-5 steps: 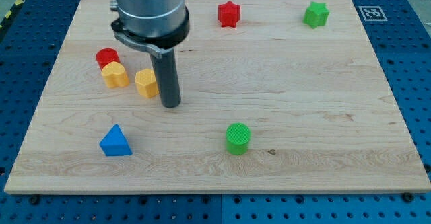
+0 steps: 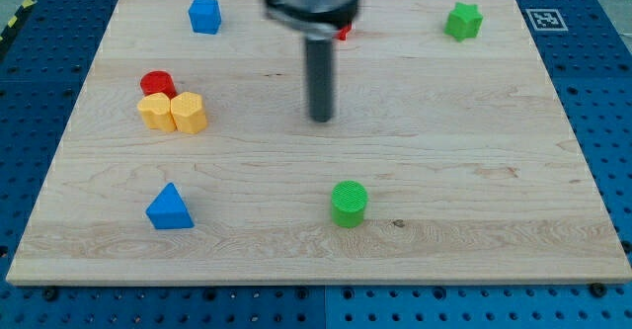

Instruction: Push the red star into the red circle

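So the red star (image 2: 344,33) is mostly hidden behind the arm at the view's top, just a sliver showing. My tip (image 2: 321,120) sits below it, mid-counter (image 2: 474,161), touching nothing. Red circle (image 2: 157,83) is far left, touching two yellow blocks (image 2: 173,113). No end effector jaws here, just a rod.

grey housing, straight dark rod (image 2: 320,72)

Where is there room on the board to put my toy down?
The view's right half is bare between the green star and green cylinder. It is crowded at the view's left: the red circle touches two yellow blocks. My tip stands mid-board, clear of every block.
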`<state>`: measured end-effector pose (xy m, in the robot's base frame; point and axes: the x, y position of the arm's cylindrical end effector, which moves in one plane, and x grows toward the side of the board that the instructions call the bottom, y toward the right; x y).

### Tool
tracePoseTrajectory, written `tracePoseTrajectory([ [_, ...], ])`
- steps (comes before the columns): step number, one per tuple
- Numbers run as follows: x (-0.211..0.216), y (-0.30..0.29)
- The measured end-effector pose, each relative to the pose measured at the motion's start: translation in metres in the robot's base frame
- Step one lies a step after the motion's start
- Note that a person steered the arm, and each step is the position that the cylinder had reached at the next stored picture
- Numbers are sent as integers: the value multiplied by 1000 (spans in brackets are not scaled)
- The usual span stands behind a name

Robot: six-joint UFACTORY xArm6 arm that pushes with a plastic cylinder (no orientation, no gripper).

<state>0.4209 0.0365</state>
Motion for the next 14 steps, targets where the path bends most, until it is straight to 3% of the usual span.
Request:
tracePoseTrajectory([
  [1,-54,68],
  [2,-115,73],
  [4,-178,28],
  [5,-179,-25],
  [7,-132,-116],
  [9,-192,-49],
  [10,-187,17],
  [11,-164,16],
  [13,-149,-120],
  [14,-153,-90],
])
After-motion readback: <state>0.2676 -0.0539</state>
